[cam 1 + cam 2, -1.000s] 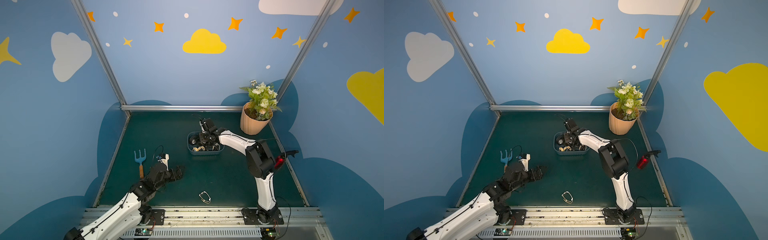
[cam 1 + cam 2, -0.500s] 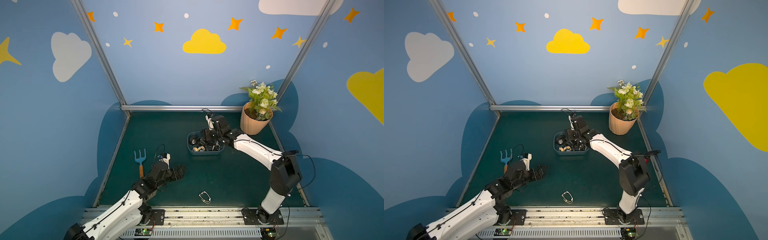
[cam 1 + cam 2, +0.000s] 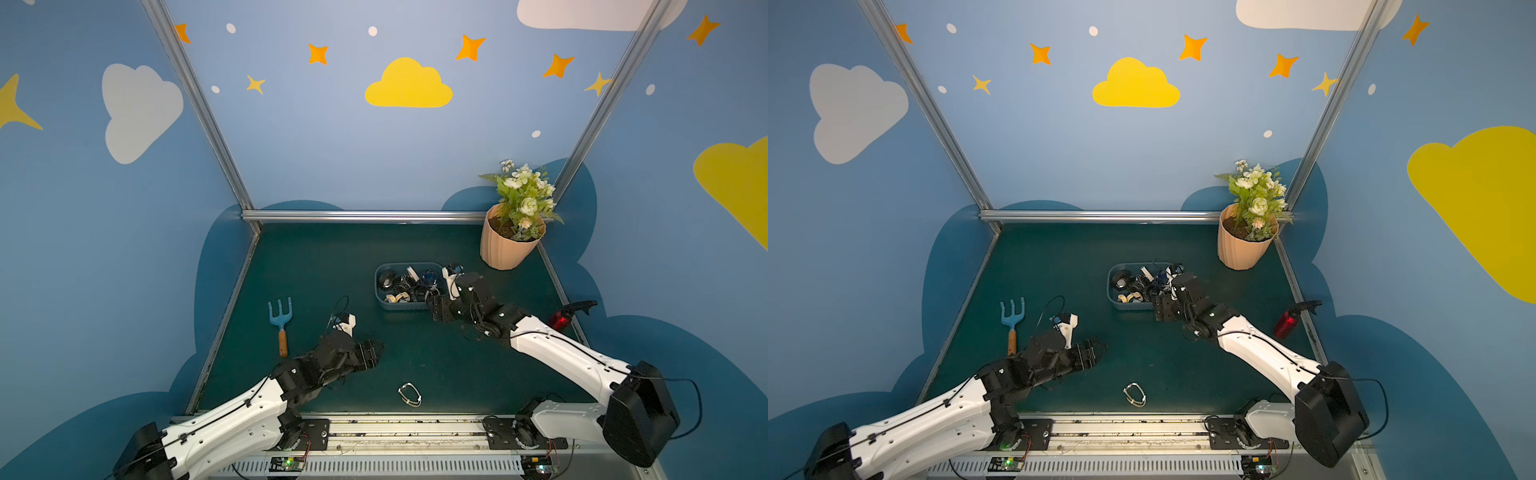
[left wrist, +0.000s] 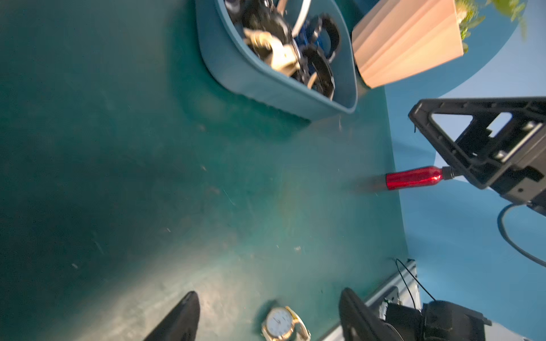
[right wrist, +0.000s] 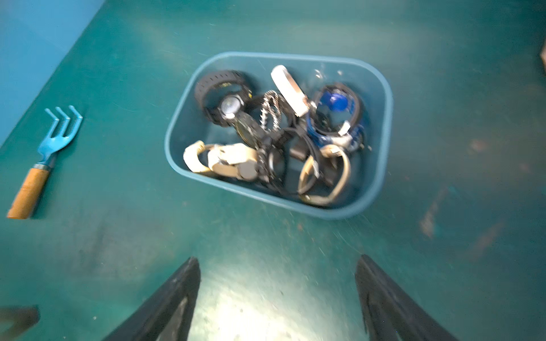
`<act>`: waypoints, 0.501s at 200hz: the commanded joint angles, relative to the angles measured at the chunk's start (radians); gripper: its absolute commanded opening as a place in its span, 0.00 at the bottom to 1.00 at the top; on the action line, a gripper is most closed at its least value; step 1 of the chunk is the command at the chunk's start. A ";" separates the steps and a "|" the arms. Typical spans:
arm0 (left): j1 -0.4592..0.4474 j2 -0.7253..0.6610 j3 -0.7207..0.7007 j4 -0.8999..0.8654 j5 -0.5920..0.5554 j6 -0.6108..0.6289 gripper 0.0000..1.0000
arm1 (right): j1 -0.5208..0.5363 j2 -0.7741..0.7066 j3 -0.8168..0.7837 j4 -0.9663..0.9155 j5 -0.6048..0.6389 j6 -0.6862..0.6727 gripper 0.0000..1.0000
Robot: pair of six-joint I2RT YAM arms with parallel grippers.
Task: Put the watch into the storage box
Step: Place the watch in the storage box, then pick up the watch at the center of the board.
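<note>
Gold-banded white-dial watch (image 3: 410,395): lower centre, both top views, tiny. Blue-grey plastic storage box (image 3: 401,306): contents blurred. Left end effector (image 4: 269,293), right end effector (image 5: 277,258): jaws spread wide.

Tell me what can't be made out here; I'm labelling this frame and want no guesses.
Watch: the bottom edge of the left wrist view cuts it off; it is tiny in both top views.
Box contents: blurred in the right wrist view, so the count is unclear.
Box's right end: covered by the right arm in both top views.
</note>
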 commanded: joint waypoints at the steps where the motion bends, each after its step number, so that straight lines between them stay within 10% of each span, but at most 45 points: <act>1: -0.104 0.044 0.033 -0.049 -0.127 -0.123 0.67 | 0.005 -0.042 -0.027 -0.049 0.046 0.035 0.84; 100: -0.449 0.381 0.213 -0.077 -0.281 -0.324 0.53 | 0.004 -0.211 -0.159 -0.106 0.082 0.066 0.84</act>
